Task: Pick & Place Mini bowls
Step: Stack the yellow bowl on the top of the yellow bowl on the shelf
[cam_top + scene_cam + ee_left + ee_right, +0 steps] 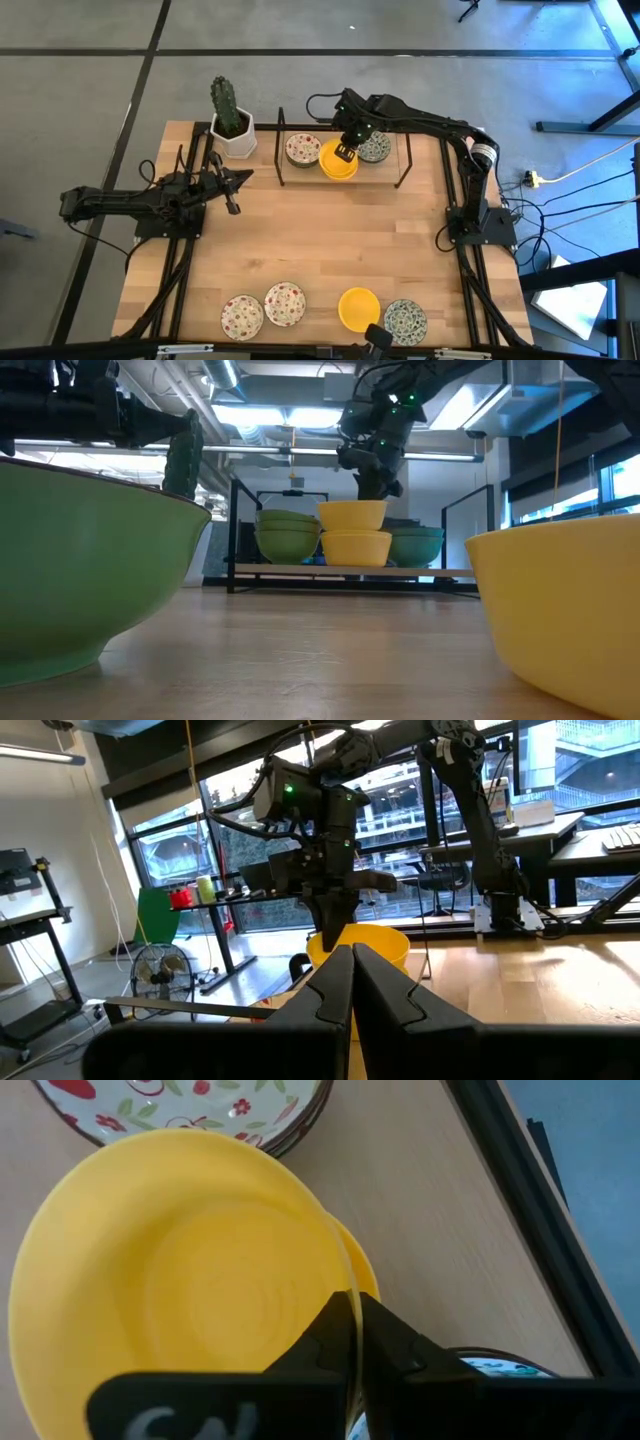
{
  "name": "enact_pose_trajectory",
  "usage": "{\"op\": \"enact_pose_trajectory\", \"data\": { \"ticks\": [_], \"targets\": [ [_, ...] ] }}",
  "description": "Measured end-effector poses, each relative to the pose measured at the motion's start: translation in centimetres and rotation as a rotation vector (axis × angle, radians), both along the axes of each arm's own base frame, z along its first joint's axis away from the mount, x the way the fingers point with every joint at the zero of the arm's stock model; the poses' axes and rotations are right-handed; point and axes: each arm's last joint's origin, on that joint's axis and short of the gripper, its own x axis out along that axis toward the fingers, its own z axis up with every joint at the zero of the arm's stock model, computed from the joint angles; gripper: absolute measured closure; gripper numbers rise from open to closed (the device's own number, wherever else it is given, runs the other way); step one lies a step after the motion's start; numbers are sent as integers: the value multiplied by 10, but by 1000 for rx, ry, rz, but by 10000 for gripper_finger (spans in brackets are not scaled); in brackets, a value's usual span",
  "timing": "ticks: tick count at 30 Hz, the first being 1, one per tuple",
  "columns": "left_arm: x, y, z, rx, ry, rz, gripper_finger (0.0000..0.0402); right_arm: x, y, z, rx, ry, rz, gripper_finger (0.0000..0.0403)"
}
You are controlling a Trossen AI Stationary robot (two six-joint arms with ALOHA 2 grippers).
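My right gripper (346, 152) reaches over the low black rack (404, 184) at the table's far edge and is shut on the upper yellow mini bowl (336, 163). That bowl sits above a second yellow bowl (357, 548), between a red floral stack (302, 150) and a blue-green patterned stack (375, 148). Two red floral bowls (263, 310), a yellow bowl (359, 307) and a blue-green bowl (405, 321) rest on their bases along the near edge. My left gripper (233, 200) hovers shut at the table's left side, touching nothing. My right gripper (353, 1305) pinches the upper yellow bowl's rim (345, 1270) on the side toward the blue-green stack, one finger inside and one outside. The fingers come from above, pointing down. The bowl stays level right over the lower yellow bowl (366, 1283); whether they touch, I cannot tell.
A white pot with a green cactus (232, 128) stands at the far left corner beside the rack. The rack's black uprights (280, 150) flank the bowls. Bare wood (330, 240) lies across the table's middle. Cables trail off the right side (560, 205).
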Motion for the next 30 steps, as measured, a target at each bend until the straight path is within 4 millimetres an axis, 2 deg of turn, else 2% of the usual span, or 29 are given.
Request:
{"op": "enact_pose_trajectory", "data": {
  "ticks": [5, 10, 19, 30],
  "targets": [
    [0, 0, 0, 0, 0, 0, 398, 1, 1, -3, -4, 8, -49, 393],
    [0, 0, 0, 0, 0, 0, 398, 0, 2, -11, -19, 47, -12, 393],
    [0, 0, 0, 0, 0, 0, 398, 2, 1, -10, -32, 28, -5, 393],
    [0, 0, 0, 1, 1, 0, 398, 5, 0, -20, -2, 54, 23, 393]
  ]
}}
